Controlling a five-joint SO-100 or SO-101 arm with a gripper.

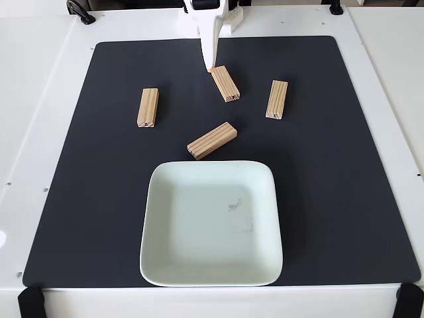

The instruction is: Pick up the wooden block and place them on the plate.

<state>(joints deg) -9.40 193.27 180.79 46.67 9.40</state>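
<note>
Four light-wood grooved blocks lie apart on the black mat in the fixed view: a wooden block [148, 107] at the left, one [225, 83] at the top centre, one [277, 99] at the right, and one [212, 140] lying slanted just above the plate. The pale mint square plate [199, 225] sits at the front centre with nothing on it but a faint smudge. My white gripper [212, 65] reaches down from the top edge. Its tip is right at the upper left end of the top-centre block. Nothing is held, and I cannot make out how far apart its jaws stand.
The black mat [344, 185] covers most of the white table [40, 132]. Black clamps sit at the front corners [30, 301] and cable fittings at the back edge [79, 12].
</note>
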